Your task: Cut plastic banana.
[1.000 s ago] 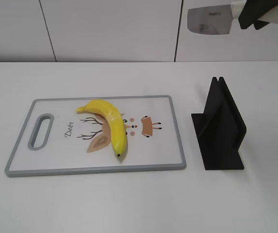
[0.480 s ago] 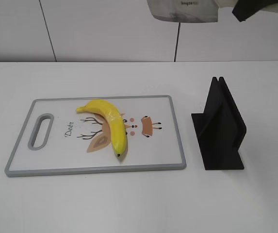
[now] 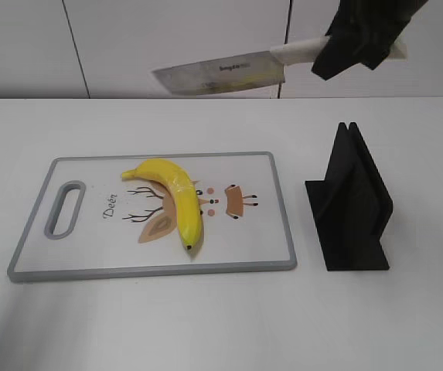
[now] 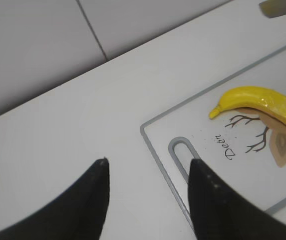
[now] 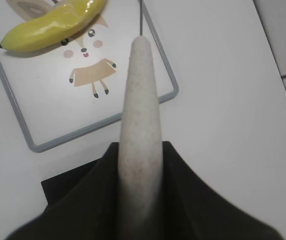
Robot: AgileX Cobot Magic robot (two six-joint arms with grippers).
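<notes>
The yellow plastic banana [image 3: 176, 198] lies on a white cutting board with a grey rim [image 3: 277, 201]. It also shows in the left wrist view [image 4: 262, 102] and the right wrist view [image 5: 50, 24]. My right gripper [image 3: 343, 52] is shut on the white handle [image 5: 142, 115] of a cleaver knife [image 3: 221, 77]. It holds the blade high in the air, above and behind the board, pointing left. My left gripper [image 4: 147, 167] is open and empty over the table, high up and well away from the board's handle slot [image 4: 182, 152].
A black knife stand [image 3: 350, 202] stands on the table right of the board. The board's grey edge [image 5: 90, 127] shows in the right wrist view. A white panelled wall runs behind the table.
The right gripper has swung the knife down and to the left; the blade has turned from near the top edge to pointing left over the far side of the board. The banana has not moved.
</notes>
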